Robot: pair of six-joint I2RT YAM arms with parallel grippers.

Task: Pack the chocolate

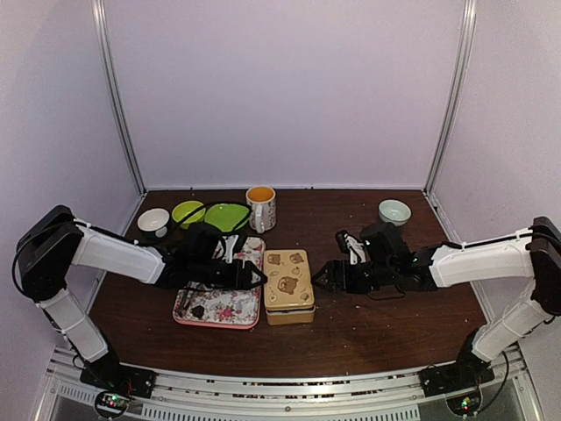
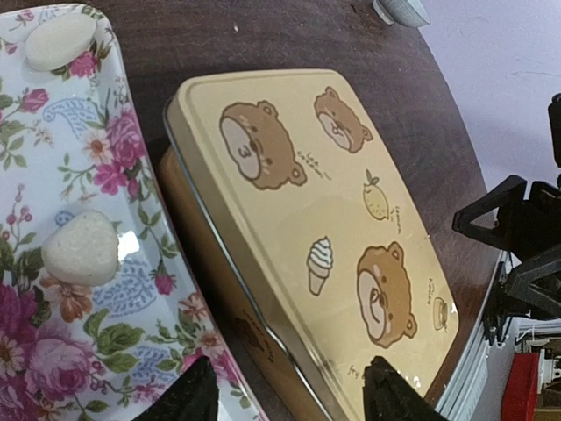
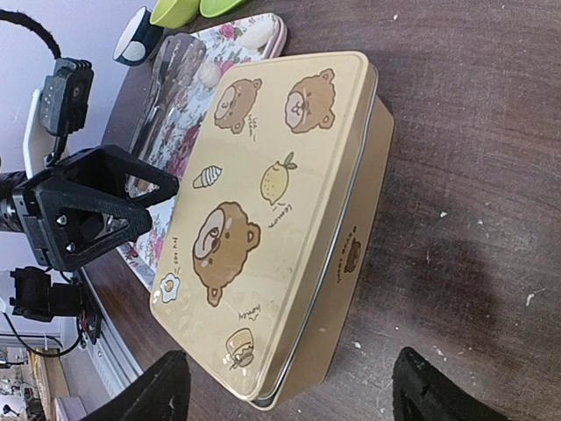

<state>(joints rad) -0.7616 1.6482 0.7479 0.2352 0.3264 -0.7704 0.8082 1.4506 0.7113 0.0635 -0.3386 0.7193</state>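
The tan bear-picture tin (image 1: pixel 289 285) stands lid-closed at mid-table, also in the left wrist view (image 2: pixel 307 219) and the right wrist view (image 3: pixel 272 202). A floral tray (image 1: pixel 230 309) lies left of it with smooth white pieces. A tiny dark lump, the chocolate (image 1: pixel 198 310), sits on the tray's near part; neither wrist view shows it. My left gripper (image 1: pixel 255 279) is open and empty at the tin's left edge, over the gap to the tray (image 2: pixel 289 399). My right gripper (image 1: pixel 321 276) is open and empty at the tin's right edge (image 3: pixel 294 395).
At the back stand a mug with orange inside (image 1: pixel 260 206), two green bowls (image 1: pixel 226 217), a white bowl (image 1: pixel 153 220) and a pale blue bowl (image 1: pixel 394 211) at back right. White walls enclose the dark wooden table (image 1: pixel 394 324).
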